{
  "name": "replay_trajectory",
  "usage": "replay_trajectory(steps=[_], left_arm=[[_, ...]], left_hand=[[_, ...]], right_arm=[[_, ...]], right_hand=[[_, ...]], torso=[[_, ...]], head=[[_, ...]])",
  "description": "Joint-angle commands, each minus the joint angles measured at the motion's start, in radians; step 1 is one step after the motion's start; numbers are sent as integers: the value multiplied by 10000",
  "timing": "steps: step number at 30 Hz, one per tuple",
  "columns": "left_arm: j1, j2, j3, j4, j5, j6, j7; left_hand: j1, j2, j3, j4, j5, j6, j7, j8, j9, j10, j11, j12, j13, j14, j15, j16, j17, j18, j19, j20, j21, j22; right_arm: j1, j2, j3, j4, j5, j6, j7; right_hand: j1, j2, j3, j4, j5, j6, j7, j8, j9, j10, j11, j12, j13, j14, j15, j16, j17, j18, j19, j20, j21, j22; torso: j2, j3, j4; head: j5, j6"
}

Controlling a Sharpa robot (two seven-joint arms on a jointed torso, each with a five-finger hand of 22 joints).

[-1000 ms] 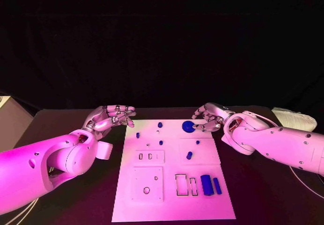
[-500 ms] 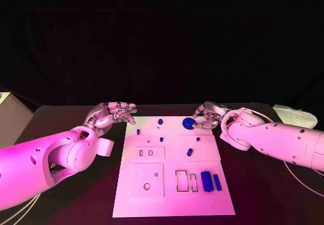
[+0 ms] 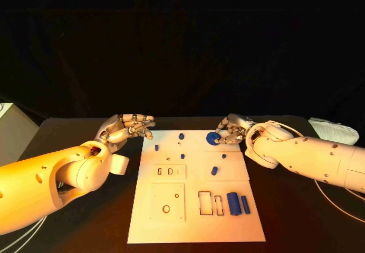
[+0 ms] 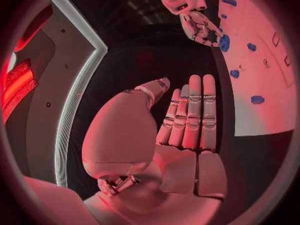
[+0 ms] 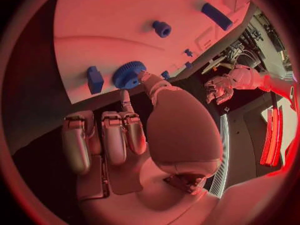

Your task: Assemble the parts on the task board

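The white task board [image 3: 228,232] lies in the middle of the black table. A blue round gear [image 3: 212,138] sits near its far edge, and my right hand [image 3: 232,131] reaches down to it with thumb and a finger; the gear [image 5: 129,74] shows toothed beside a small blue block [image 5: 95,79]. My left hand [image 3: 127,128] hovers off the board's far left corner with nothing in it, its fingers [image 4: 195,116] held fairly straight and close together. Small blue pegs [image 3: 182,156] stand on the board's far half, and two blue bars [image 3: 238,204] lie near the front right.
Empty rectangular slots [image 3: 204,204] and an oval hole [image 3: 166,209] mark the board's near half. A pale bundle [image 3: 332,130] lies at the table's far right, and a white box [image 3: 6,132] stands at the left edge. Bare table flanks the board on both sides.
The whole picture has shifted a little. Against the board, my right hand has come down a little toward the gear; neither my left hand nor the gear has visibly moved.
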Motion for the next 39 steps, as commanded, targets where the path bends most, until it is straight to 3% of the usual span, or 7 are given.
replay_trajectory(steps=[1,11,26,39], left_arm=[[10,25,8,8,-42,194,31],[10,16,8,5,-43,188,22],[11,-26,8,60,-50,189,-19],[12,-70,8,98,-53,202,-38]], left_hand=[[-28,40,-5,-32,-44,-46,5,-19,12,-72,-5,61,2,86,-9,64,10,113,-59,-5,25,12],[-28,41,-4,-32,-43,-46,5,-19,12,-73,-5,61,2,79,-8,66,12,113,-64,-5,32,17],[-28,41,-4,-32,-43,-46,5,-19,12,-73,-5,61,2,79,-8,66,12,113,-64,-5,32,17],[-28,41,-4,-32,-43,-46,5,-19,12,-73,-5,61,2,79,-8,66,12,113,-64,-5,32,17]], right_arm=[[-17,58,2,-35,-15,241,-126],[-29,206,2,-152,-132,225,-256],[-86,385,-5,-293,-909,315,-435],[-141,406,-13,-23,-1984,-263,-586]], right_hand=[[18,99,-51,-3,27,-65,-8,31,-15,1047,64,34,2631,902,81,55,2021,-64,1029,59,35,2632],[34,110,-62,0,21,-69,-7,31,-16,1047,65,34,2631,899,82,52,2009,-64,1029,60,35,2632],[252,155,-91,-43,15,-58,-2,58,-23,1047,70,34,2631,897,88,54,2008,-64,1029,68,35,2632],[633,352,282,-102,71,503,-161,340,13,1047,-63,34,2631,899,-11,61,2029,-64,1029,2,35,2632]], torso=[[-20,-4,20],[-2,-14,9],[11,-6,-7],[2,11,-24]], head=[[15,-8],[44,-6],[62,-110],[62,-135]])
